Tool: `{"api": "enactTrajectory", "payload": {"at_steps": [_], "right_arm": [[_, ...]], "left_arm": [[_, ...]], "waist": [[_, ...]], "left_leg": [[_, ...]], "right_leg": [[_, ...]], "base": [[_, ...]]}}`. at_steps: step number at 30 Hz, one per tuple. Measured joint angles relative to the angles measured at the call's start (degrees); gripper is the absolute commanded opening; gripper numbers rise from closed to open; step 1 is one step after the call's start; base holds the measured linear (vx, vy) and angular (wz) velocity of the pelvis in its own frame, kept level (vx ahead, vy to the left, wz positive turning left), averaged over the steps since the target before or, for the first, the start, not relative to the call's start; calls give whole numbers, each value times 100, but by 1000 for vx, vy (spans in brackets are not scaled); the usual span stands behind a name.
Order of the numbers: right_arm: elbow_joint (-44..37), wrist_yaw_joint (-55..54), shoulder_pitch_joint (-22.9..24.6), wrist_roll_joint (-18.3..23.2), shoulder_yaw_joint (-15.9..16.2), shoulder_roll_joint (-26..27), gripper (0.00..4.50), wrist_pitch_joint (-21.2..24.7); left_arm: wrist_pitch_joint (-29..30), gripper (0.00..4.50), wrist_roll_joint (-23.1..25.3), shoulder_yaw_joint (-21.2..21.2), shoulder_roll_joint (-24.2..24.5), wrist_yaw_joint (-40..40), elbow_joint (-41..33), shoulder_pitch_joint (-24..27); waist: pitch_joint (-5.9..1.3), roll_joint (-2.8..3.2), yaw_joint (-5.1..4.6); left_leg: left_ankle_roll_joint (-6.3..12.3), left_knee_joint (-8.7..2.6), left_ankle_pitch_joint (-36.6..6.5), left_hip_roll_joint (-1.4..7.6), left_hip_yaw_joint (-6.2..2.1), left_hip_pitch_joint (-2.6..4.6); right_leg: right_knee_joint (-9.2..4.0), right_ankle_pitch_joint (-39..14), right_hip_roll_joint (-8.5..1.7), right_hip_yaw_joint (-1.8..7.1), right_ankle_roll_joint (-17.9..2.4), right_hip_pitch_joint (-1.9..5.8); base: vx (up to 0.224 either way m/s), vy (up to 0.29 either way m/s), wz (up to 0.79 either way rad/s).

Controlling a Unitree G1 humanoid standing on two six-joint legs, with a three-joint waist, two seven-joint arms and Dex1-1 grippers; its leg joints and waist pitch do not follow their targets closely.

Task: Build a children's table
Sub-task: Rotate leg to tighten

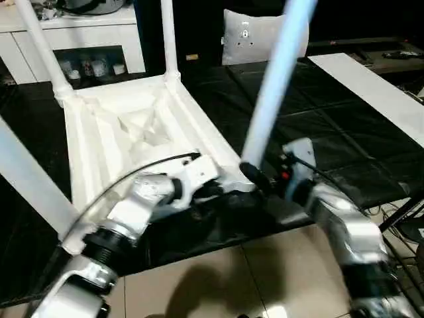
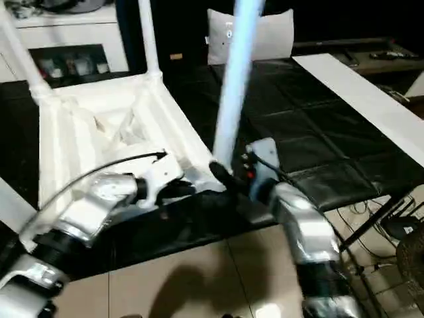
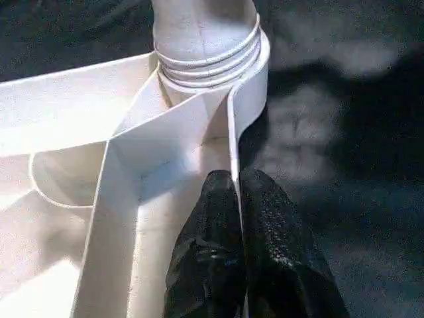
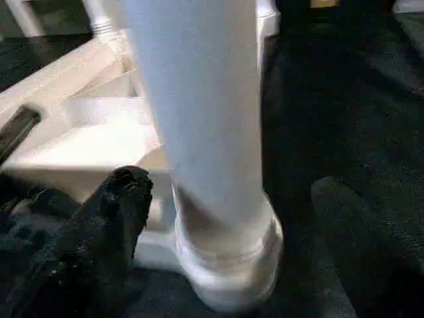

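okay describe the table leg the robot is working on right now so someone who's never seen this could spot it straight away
Start at the upside-down white table top lying on the black mat. Go to its near corner, between the two end effectors, where the left end effector pinches the rim. The leg rising from that corner socket is the one: it leans and looks bluish, with the right end effector at its base.

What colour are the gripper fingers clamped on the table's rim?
Black fingers, textured; the left wrist view shows them best.

Home room: glass-door cabinet (image 1: pixel 86 63), cushion (image 1: pixel 255 36).
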Motion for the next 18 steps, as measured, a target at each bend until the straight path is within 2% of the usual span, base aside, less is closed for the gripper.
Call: {"api": "enactTrajectory", "payload": {"at_steps": [1, 4, 7, 9, 12, 15, 17, 18], "right_arm": [[-143, 95, 84, 63, 7, -59, 450, 32], [-691, 323, 433, 207, 33, -212, 450, 55], [-1002, 209, 726, 199, 43, -241, 450, 13], [-1114, -16, 831, 149, 55, -185, 450, 62], [-1259, -356, 876, 107, 55, -15, 450, 430], [-1407, -672, 968, 74, 105, 197, 450, 525], [-1609, -825, 1058, 73, 115, 251, 450, 511], [-1660, -881, 1094, 61, 128, 254, 450, 479]], "left_arm": [[-154, 42, 30, -4, 51, -26, 74, -17], [-667, 57, 78, 16, 334, -75, 318, -51], [-866, 90, -43, 270, 467, -126, 298, -18], [-763, 96, -271, 549, 444, -100, 31, 88], [-465, 123, -696, 949, 205, 97, -647, 476], [-170, 137, -842, 1164, -211, 821, -1331, 1067], [248, 161, -845, 1328, -466, 1339, -1737, 1448], [370, 174, -844, 1391, -565, 1529, -1919, 1614]], "waist": [[0, 0, 8], [-1, -9, -2], [-2, -13, 7], [-5, -21, 16], [-18, -41, 16], [-25, -59, 12], [-28, -68, 10], [-34, -94, 6]], "left_leg": [[-2, 2, 0, -1, -1, -1], [-12, 6, -6, 0, -4, -2], [-12, 7, -6, -1, -5, -2], [-13, 8, -6, -1, -7, -1], [-12, 5, -9, -4, -9, 7], [-9, 3, -12, -3, -11, 6], [-9, 2, -12, -3, -12, 5], [-9, -2, -12, -3, -12, 3]], "right_leg": [[-1, 1, 0, 0, 1, 1], [-10, 3, 2, -3, 5, 5], [-23, 5, 2, -6, 8, 12], [-29, 5, 0, -8, 8, 18], [-34, 5, -5, -7, 9, 31], [-36, 5, -4, -13, 9, 33], [-37, 5, -2, -15, 9, 33], [-40, 5, -1, -18, 10, 30]], "base": [[0, 0, 0], [0, 0, 0], [0, 0, 0], [0, 0, 0], [0, 0, 0], [0, 0, 0], [0, 0, 0], [0, 0, 0]]}}
